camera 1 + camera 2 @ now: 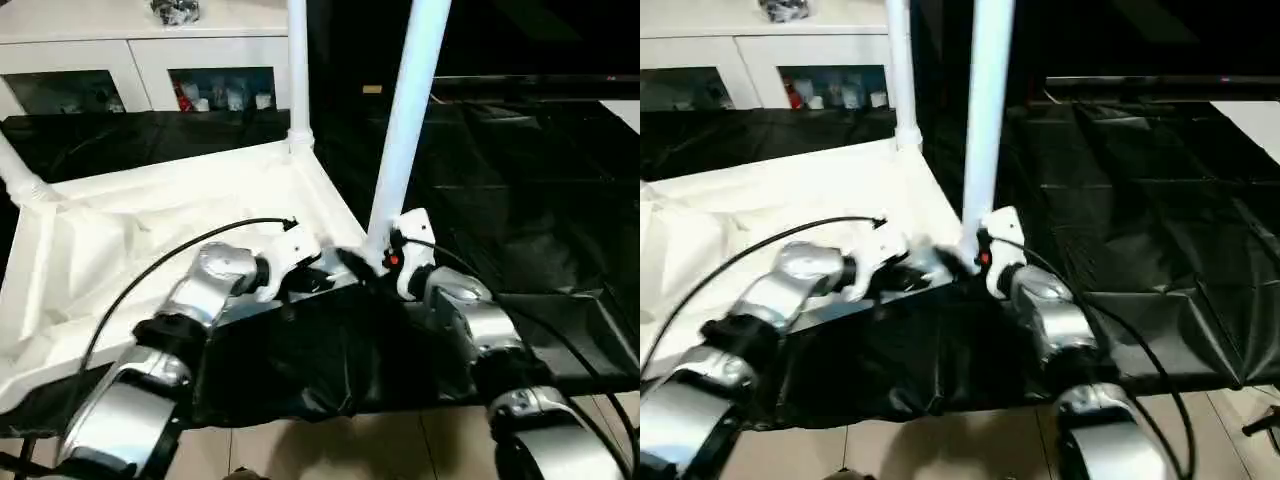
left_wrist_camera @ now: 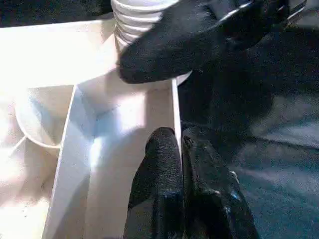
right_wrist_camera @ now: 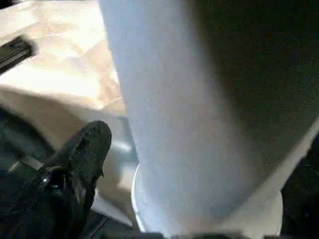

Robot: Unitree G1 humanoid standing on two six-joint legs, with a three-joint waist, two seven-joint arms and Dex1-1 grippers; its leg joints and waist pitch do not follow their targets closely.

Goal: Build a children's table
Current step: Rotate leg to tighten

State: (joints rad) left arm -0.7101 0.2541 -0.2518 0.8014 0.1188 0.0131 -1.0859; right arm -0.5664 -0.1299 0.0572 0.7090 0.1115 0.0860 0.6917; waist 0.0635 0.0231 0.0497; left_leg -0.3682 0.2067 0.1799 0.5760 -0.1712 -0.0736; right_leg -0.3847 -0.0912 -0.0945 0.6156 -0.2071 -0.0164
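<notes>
The white tabletop (image 1: pixel 150 230) lies upside down on black sheeting, ribbed underside up. One white leg (image 1: pixel 297 70) stands in its far corner socket, and another leg (image 1: pixel 18 175) shows at the left corner. A third leg (image 1: pixel 405 130) rises, slightly tilted, from the near right corner. My right gripper (image 1: pixel 378 258) is open around that leg's base, one black finger (image 3: pixel 82 154) beside the tube. The leg's threaded end (image 2: pixel 137 22) sits at the socket. My left gripper (image 2: pixel 180 149) pinches the tabletop's thin rim wall (image 2: pixel 174 107) just beside that corner.
A white cabinet (image 1: pixel 130 60) with glass doors stands at the back left. Black sheeting (image 1: pixel 520 200) covers the surface to the right and in front. Tiled floor (image 1: pixel 400 440) shows below the near edge. A black cable (image 1: pixel 180 245) arcs over my left forearm.
</notes>
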